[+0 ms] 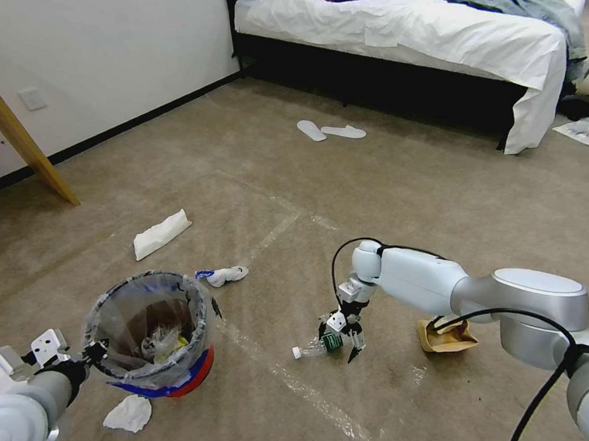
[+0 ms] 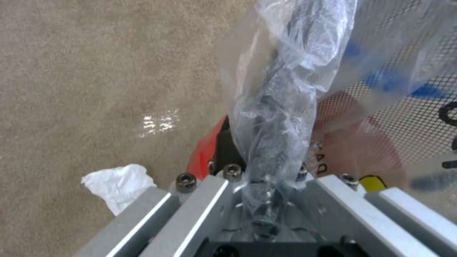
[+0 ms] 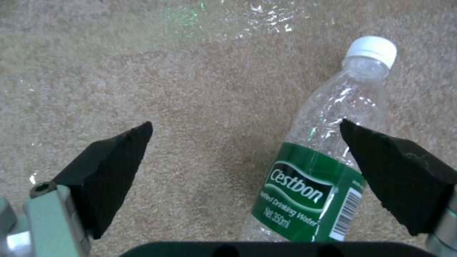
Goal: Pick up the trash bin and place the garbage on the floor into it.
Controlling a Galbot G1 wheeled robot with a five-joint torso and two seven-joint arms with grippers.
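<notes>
Trash bin [image 1: 156, 335] red, blue-banded, clear bag over rim clenched in left hand [image 1: 93, 352], right hand [image 1: 345, 340] spread over bottle [image 1: 315, 347]

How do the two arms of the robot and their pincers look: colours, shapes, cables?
Both arms are rounded, pale silver-grey shells with thick joints. A black cable loops along the right arm. The right pincer has two black, wedge-shaped fingertips on pale metal mounts. The left pincer has a dark wrist, a white bracket and ribbed silver metal bars with dark screws.
</notes>
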